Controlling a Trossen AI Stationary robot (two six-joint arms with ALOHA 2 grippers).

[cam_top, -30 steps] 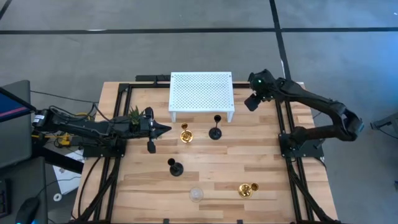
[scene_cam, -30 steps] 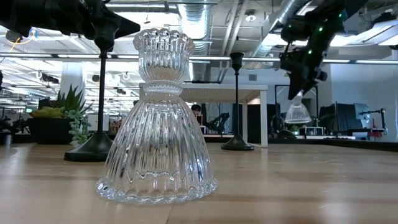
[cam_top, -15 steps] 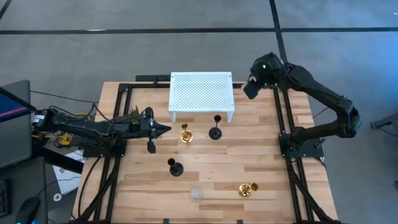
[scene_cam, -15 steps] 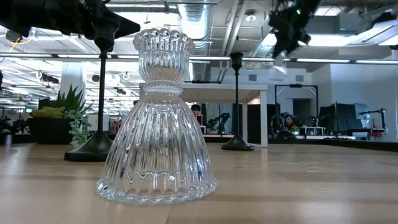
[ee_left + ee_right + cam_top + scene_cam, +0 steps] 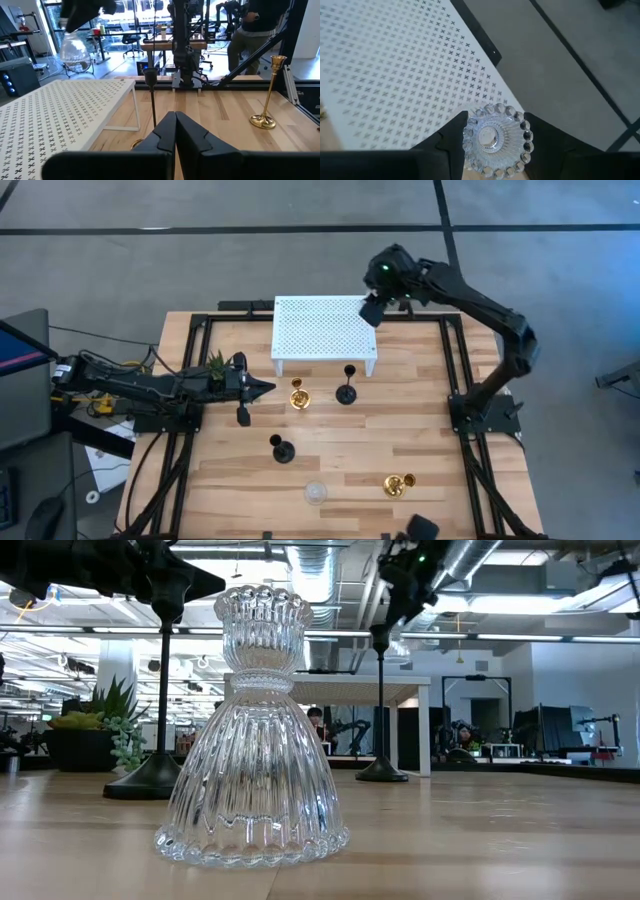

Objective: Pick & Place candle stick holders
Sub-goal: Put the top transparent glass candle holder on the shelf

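one glass holder (image 5: 496, 136) pinched in right hand (image 5: 492, 142) over white rack (image 5: 322, 326); left hand (image 5: 262, 387) pressed together.

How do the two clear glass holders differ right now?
One clear glass holder is gripped in the right gripper, in the air over the white rack's corner; the other glass holder stands free on the table, near its front edge. Both are ribbed, with beaded rims.
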